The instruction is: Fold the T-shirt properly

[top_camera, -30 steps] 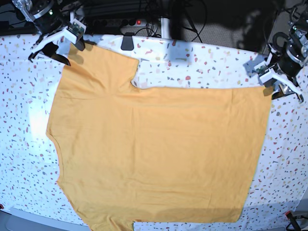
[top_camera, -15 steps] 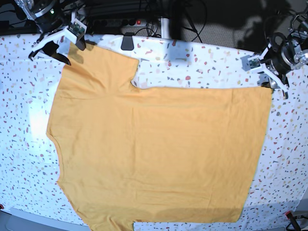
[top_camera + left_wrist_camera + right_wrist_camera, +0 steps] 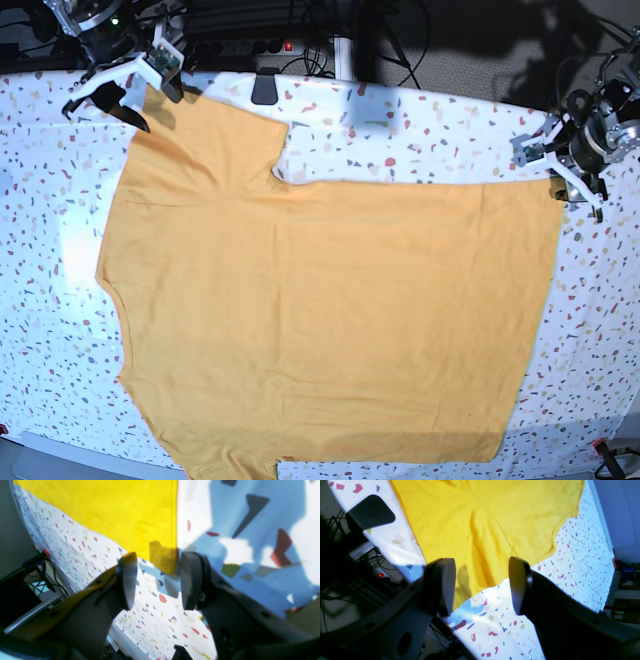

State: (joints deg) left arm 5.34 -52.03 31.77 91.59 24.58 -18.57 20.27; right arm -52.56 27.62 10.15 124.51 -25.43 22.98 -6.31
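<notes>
Both pairs of jaws stand open and hold nothing. In the left wrist view the left gripper (image 3: pixel 158 581) has clear space between its two dark pads, and the corner of the T-shirt (image 3: pixel 120 517) lies on the table just beyond that gap, toward 12 o'clock, apart from either pad. In the right wrist view the right gripper (image 3: pixel 482 587) is likewise parted, with the edge of a sleeve showing through the gap and the speckled table (image 3: pixel 570 555) below it; no cloth is pinched. In the base view the T-shirt (image 3: pixel 330 320) lies spread nearly flat across the middle of the table (image 3: pixel 420 130), its body reaching from about 9 o'clock to 3 o'clock, one sleeve running up toward 11 o'clock and the bottom edge hanging near the table's rim at 6 o'clock. No fold shows anywhere, so the task appears to be at its very start: the shirt is laid out, and every fold is still to be made. The right gripper (image 3: pixel 120 85) hangs at about 10 o'clock, just off the tip of the upper sleeve, fingers angled down toward the cloth. The left gripper (image 3: pixel 565 165) sits at about 2 o'clock, just beside the shirt's far corner, tilted inward toward it, seemingly placed to take that corner.
</notes>
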